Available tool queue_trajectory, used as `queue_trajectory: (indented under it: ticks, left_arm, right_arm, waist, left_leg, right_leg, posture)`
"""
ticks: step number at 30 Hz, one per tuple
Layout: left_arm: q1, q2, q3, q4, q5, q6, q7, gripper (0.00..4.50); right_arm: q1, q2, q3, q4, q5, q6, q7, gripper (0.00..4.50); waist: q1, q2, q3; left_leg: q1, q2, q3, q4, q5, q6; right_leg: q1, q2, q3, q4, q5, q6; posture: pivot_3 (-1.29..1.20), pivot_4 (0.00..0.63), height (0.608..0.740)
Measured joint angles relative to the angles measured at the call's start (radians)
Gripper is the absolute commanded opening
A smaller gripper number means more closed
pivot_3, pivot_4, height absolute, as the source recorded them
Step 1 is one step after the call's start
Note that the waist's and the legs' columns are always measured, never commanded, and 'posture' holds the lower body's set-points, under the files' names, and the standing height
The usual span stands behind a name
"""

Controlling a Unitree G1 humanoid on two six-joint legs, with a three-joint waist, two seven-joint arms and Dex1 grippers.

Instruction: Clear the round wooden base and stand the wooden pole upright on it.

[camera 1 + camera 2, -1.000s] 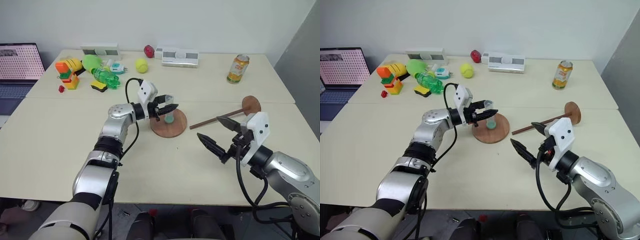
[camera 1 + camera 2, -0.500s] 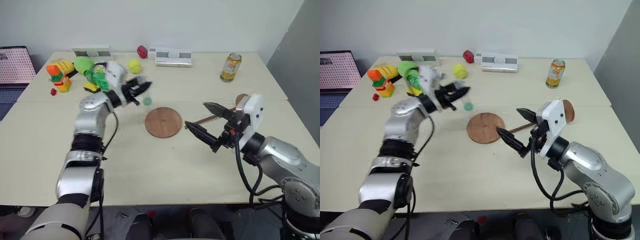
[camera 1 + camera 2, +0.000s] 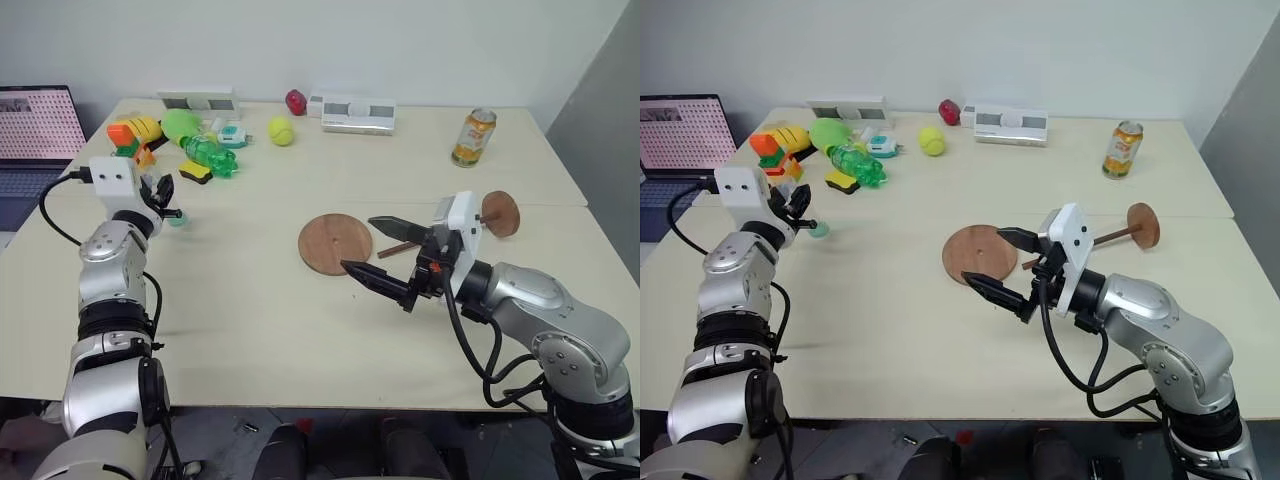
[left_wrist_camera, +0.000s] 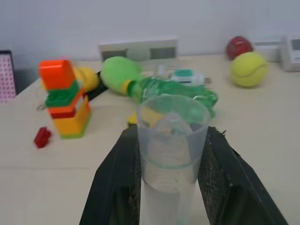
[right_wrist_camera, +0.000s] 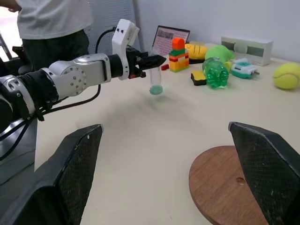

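Left eye view: the round wooden base lies bare at mid-table; the wooden pole lies aslant just to its right, its small disc end farthest from the base; the right gripper hovers by the base's near right edge, fingers spread wide, holding nothing; far to the left, the left gripper is clamped on a clear plastic tube, held above the table near a green bottle.

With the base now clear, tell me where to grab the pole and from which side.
Grip the thin bare shaft of the pole near its middle, coming from above with the open right end effector. It lies on the table, propped aslant on its small end disc, beside the base.
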Motion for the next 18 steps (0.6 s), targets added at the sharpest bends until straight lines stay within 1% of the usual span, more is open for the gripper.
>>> queue_trajectory:
  ticks: [2,7,9,10,11,17,18]
  left_arm:
    - [-0.026,-0.003,0.0,0.063,0.002,-0.027,0.016,1.25]
    - [-0.07,-0.006,0.001,0.14,0.0,-0.067,0.025,1.25]
    - [-0.073,-0.006,0.001,0.157,-0.003,-0.079,0.026,1.95]
    - [-0.073,-0.006,0.001,0.157,-0.003,-0.08,0.026,2.03]
    - [-0.075,-0.006,0.001,0.163,-0.004,-0.081,0.024,2.3]
    - [-0.076,-0.006,0.001,0.163,-0.007,-0.082,0.014,3.42]
    - [-0.075,-0.006,0.001,0.158,-0.007,-0.082,0.014,3.7]
  right_arm:
    - [0.0,-0.003,0.0,0.004,-0.001,-0.001,0.003,4.5]
    - [0.0,-0.008,-0.001,0.003,0.002,0.007,-0.003,4.5]
    - [-0.007,-0.009,-0.005,0.0,0.004,0.021,-0.015,4.5]
    - [-0.008,-0.009,-0.005,0.0,0.005,0.022,-0.016,4.5]
    - [-0.014,-0.009,-0.007,-0.001,0.012,0.028,-0.023,4.5]
    - [-0.025,-0.008,-0.016,-0.013,0.024,0.052,-0.049,4.5]
    - [-0.025,-0.008,-0.016,-0.014,0.025,0.055,-0.053,4.5]
  waist:
    - [0.001,0.0,0.0]
    - [-0.001,0.0,0.0]
    - [-0.003,0.0,0.0]
    - [-0.003,0.0,0.0]
    - [-0.004,0.0,0.0]
    - [-0.003,0.0,0.0]
    - [-0.003,0.0,0.0]
  left_leg:
    - [0.0,0.0,0.0,0.0,0.0,0.0]
    - [0.0,0.0,0.0,0.0,0.0,0.0]
    - [0.0,0.0,0.0,0.0,0.0,0.0]
    - [0.0,0.0,0.0,0.0,0.0,0.0]
    - [0.0,0.0,0.0,0.0,0.0,0.0]
    - [0.0,0.0,0.0,0.0,0.0,-0.001]
    - [0.0,0.0,0.0,0.0,0.0,-0.001]
  right_leg:
    - [0.0,0.0,0.0,0.0,0.0,0.0]
    - [0.0,0.0,0.0,0.0,0.0,0.0]
    - [0.0,0.0,0.0,0.001,0.0,0.0]
    - [0.0,0.0,0.0,0.001,0.0,0.0]
    - [-0.001,0.0,0.0,0.001,0.0,0.0]
    - [0.0,0.0,0.0,0.001,0.0,0.0]
    - [0.0,0.0,0.0,0.001,0.0,0.0]
  posture:
    - [0.0,0.15,0.74]
    - [0.0,0.15,0.74]
    - [0.0,0.15,0.74]
    - [0.0,0.15,0.74]
    - [0.0,0.15,0.74]
    - [0.0,0.15,0.74]
    - [0.0,0.15,0.74]
